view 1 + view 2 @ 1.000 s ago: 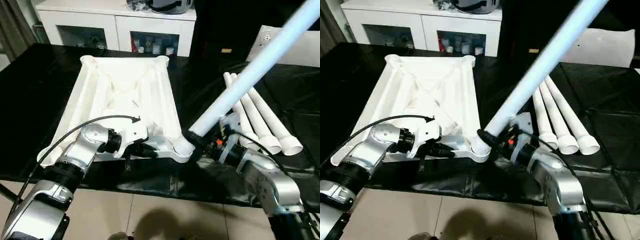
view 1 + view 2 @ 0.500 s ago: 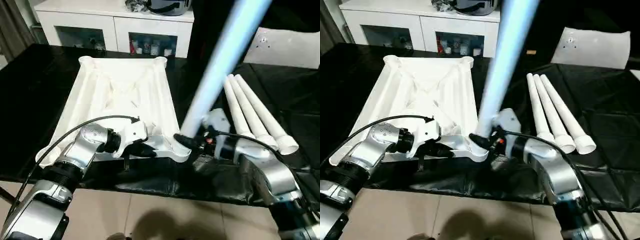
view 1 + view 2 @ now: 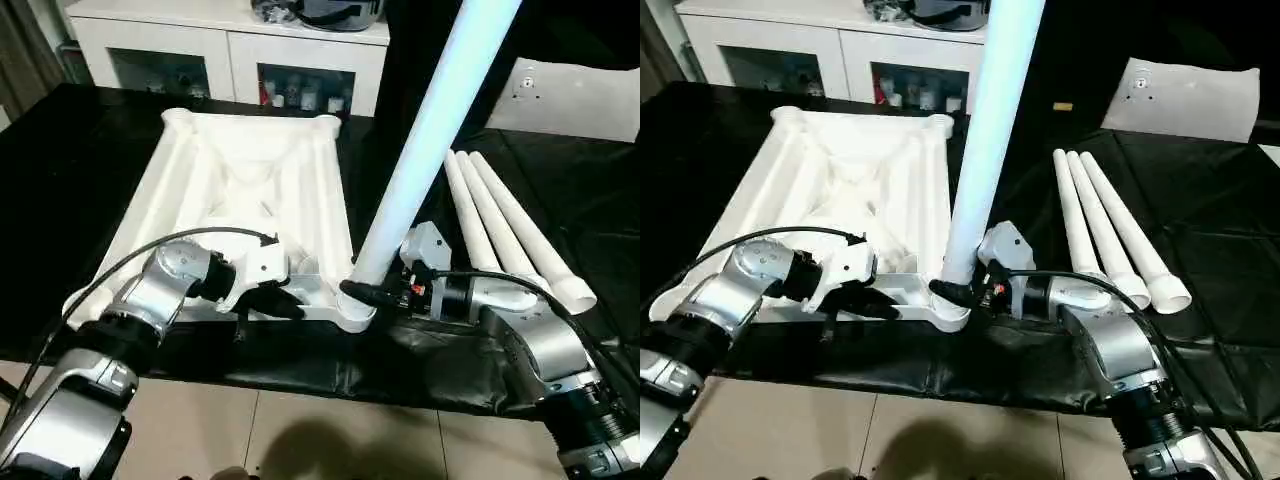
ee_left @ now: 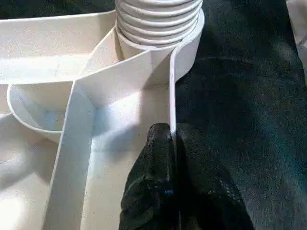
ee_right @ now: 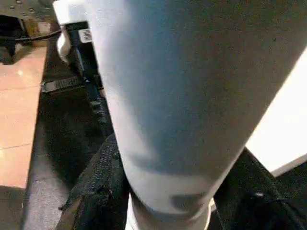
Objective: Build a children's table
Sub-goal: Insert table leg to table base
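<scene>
The children's table is in parts: its white tabletop (image 3: 250, 180) lies ribbed underside up on the black table. My left gripper (image 3: 285, 305) is shut on the tabletop's near rim; the left wrist view shows that thin rim wall (image 4: 171, 96) pinched between the black fingers (image 4: 158, 158). A long white leg (image 3: 420, 150) stands almost upright, its ribbed end (image 4: 158, 19) in the near right corner socket (image 3: 355, 312). My right gripper (image 3: 365, 292) is shut on the leg's base, a finger (image 5: 100, 187) on either side. Three more legs (image 3: 510, 230) lie side by side to the right.
White glass-door cabinets (image 3: 230, 50) stand behind the table. A flat white sheet (image 3: 575, 95) lies at the back right. The black table's near edge (image 3: 300, 370) runs just below both grippers, with tan floor beneath.
The held leg has swung from leaning far to the right to almost upright over the corner socket. My right gripper turned with it. My left gripper kept its hold on the rim.
</scene>
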Controlling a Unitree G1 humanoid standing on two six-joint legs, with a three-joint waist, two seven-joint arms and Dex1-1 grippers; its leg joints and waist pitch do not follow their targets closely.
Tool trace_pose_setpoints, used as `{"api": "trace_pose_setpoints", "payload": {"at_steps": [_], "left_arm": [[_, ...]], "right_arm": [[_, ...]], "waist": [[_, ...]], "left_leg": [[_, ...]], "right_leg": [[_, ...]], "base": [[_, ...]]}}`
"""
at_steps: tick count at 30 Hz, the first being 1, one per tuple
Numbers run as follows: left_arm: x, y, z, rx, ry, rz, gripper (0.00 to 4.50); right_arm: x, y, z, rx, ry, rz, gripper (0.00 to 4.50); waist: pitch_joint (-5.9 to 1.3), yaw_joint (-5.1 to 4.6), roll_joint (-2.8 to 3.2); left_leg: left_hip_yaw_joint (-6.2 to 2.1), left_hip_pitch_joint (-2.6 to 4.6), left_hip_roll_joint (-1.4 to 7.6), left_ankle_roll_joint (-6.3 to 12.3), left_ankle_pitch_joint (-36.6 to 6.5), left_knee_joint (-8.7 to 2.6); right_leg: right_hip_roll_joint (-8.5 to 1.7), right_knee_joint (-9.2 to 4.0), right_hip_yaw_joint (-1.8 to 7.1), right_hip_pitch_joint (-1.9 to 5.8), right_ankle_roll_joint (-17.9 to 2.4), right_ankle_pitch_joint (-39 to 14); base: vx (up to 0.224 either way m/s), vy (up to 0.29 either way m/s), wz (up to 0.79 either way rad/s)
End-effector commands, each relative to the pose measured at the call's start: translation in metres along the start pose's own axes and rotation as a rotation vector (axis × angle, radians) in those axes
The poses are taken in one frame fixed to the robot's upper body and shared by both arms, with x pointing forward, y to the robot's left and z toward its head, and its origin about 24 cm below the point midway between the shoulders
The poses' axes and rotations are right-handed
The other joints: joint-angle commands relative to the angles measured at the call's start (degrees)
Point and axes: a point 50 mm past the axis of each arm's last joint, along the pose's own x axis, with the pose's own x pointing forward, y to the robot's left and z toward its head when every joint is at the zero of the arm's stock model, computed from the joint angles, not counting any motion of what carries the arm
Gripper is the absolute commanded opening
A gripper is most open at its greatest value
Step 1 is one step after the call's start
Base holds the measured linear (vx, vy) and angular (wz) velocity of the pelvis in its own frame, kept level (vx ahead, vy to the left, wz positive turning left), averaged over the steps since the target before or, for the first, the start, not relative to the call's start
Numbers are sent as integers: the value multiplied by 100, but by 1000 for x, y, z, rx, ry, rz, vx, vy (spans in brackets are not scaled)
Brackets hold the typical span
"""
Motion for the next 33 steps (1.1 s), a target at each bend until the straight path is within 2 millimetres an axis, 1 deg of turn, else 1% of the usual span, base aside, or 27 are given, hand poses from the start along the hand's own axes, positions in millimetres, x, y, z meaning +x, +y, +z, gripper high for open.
{"api": "trace_pose_setpoints", "payload": {"at_steps": [1, 5, 7, 8, 10, 11, 12, 13, 14, 15, 16, 17, 18, 19, 20, 21, 22, 23, 24, 25, 26, 29, 31, 33], "left_arm": [[-14, 11, 4, 24, 33, 66, 0], [-16, 11, 1, -3, 21, 94, 0], [-20, 9, -2, -41, 0, 135, 0], [-21, 8, -3, -49, -4, 144, 0], [-25, 3, -6, -105, -25, 215, 0], [-26, 3, -6, -109, -27, 220, 0], [-27, 1, -6, -130, -36, 245, 0], [-25, -4, -4, -176, -68, 286, 0], [-25, -6, -3, -186, -75, 293, 0], [-17, -14, 4, -234, -124, 337, 0], [-12, -18, 9, -257, -147, 348, 0], [-9, -20, 11, -262, -156, 351, 0], [0, -25, 19, -282, -186, 363, 0], [9, -30, 27, -290, -204, 361, 0], [12, -31, 29, -291, -208, 360, 0], [18, -33, 34, -294, -220, 357, 0], [25, -35, 40, -298, -231, 359, 0], [34, -35, 47, -297, -241, 356, 0], [40, -34, 51, -288, -237, 365, 0], [45, -32, 54, -270, -217, 376, 0], [46, -31, 54, -269, -217, 376, 0], [43, -25, 52, -271, -182, 411, 0], [41, -23, 51, -266, -169, 421, 0], [37, -21, 47, -259, -148, 431, 0]], "right_arm": [[13, 24, -34, 100, 129, 146, 188], [15, 23, -34, 95, 126, 133, 188], [16, 19, -34, 98, 123, 94, 188], [16, 18, -34, 99, 122, 83, 188], [19, 8, -35, 105, 113, -33, 188], [19, 8, -35, 106, 112, -42, 188], [20, 4, -35, 112, 107, -84, 188], [22, -2, -35, 127, 96, -152, 188], [22, -3, -35, 131, 93, -165, 188], [25, -7, -35, 159, 77, -233, 188], [27, -9, -35, 167, 73, -256, 188], [28, -9, -35, 168, 73, -266, 188], [30, -11, -35, 168, 74, -301, 188], [32, -13, -35, 181, 78, -334, 188], [33, -14, -36, 184, 79, -344, 188], [34, -15, -36, 192, 82, -367, 188], [36, -17, -37, 205, 88, -396, 188], [38, -19, -38, 216, 98, -426, 188], [40, -20, -38, 226, 104, -446, 188], [42, -21, -38, 242, 106, -460, 188], [42, -21, -38, 242, 106, -461, 188], [45, -20, -38, 261, 101, -463, 188], [45, -20, -39, 258, 106, -464, 188], [45, -19, -39, 252, 109, -470, 188]], "waist": [[-201, 8, 90], [-197, -4, 87], [-198, -16, 84], [-190, -24, 79], [-188, -55, 88], [-186, -75, 90], [-178, -133, 67], [-183, -161, 78], [-166, -188, 42], [-156, -209, 73], [-160, -248, 55], [-161, -264, 61], [-157, -272, 53], [-161, -279, 12], [-155, -274, 25], [-155, -276, 10], [-153, -265, 12], [-166, -271, -51], [-166, -265, -33], [-175, -246, -25], [-180, -248, -35], [-192, -212, -16], [-207, -198, -6], [-213, -181, 12]], "left_leg": [[-156, 111, 328, -59, -2182, -502], [-164, 123, 324, -89, -2313, -504], [-178, 111, 333, -112, -2313, -514], [-173, 106, 324, -104, -2328, -515], [-188, 95, 338, -134, -2330, -529], [-188, 98, 340, -156, -2362, -531], [-200, 98, 336, -188, -2469, -534], [-210, 95, 329, -190, -2477, -519], [-208, 71, 320, -168, -2446, -527], [-225, 39, 304, -151, -2438, -540], [-239, 41, 337, -187, -2421, -539], [-216, 81, 329, -169, -2500, -517], [-201, 81, 328, -151, -2435, -508], [-190, 77, 322, -117, -2420, -508], [-189, 89, 331, -111, -2415, -510], [-173, 84, 302, -63, -2374, -496], [-172, 76, 292, -40, -2341, -496], [-162, 58, 294, -4, -2235, -492], [-164, 59, 295, 9, -2161, -495], [-162, 55, 292, 24, -2113, -492], [-154, 46, 289, 43, -2075, -497], [-155, 39, 297, 53, -1986, -516], [-147, 38, 302, 40, -1939, -524], [-144, 43, 301, 23, -1953, -525]], "right_leg": [[-501, -536, 276, 168, -1004, -2236], [-512, -562, 277, 161, -972, -2473], [-530, -553, 278, 161, -976, -2549], [-521, -571, 276, 155, -954, -2614], [-535, -564, 283, 149, -941, -2705], [-529, -557, 280, 135, -950, -2731], [-523, -566, 268, 125, -929, -2897], [-535, -567, 275, 120, -885, -3045], [-527, -587, 268, 120, -855, -3132], [-521, -605, 248, 133, -761, -3318], [-531, -570, 253, 118, -820, -3211], [-511, -610, 258, 79, -818, -3223], [-498, -598, 268, 74, -872, -3093], [-480, -615, 266, 74, -857, -3086], [-484, -609, 274, 65, -874, -3047], [-468, -627, 273, 58, -820, -3087], [-472, -638, 272, 66, -787, -3118], [-472, -643, 274, 79, -737, -3132], [-471, -644, 275, 69, -714, -3115], [-469, -641, 275, 80, -686, -3036], [-461, -647, 277, 84, -662, -2996], [-463, -626, 274, 101, -667, -2735], [-462, -613, 270, 117, -724, -2525], [-461, -607, 273, 120, -749, -2462]], "base": [[0, 0, 0], [0, 0, 0], [0, 0, 0], [0, 0, 0], [0, 0, 0], [0, 0, 0], [0, 0, 0], [0, 0, 0], [0, 0, 0], [0, 0, 0], [0, 0, 0], [0, 0, 0], [0, 0, 0], [0, 0, 0], [0, 0, 0], [0, 0, 0], [0, 0, 0], [0, 0, 0], [0, 0, 0], [0, 0, 0], [0, 0, 0], [0, 0, 0], [0, 0, 0], [0, 0, 0]]}}
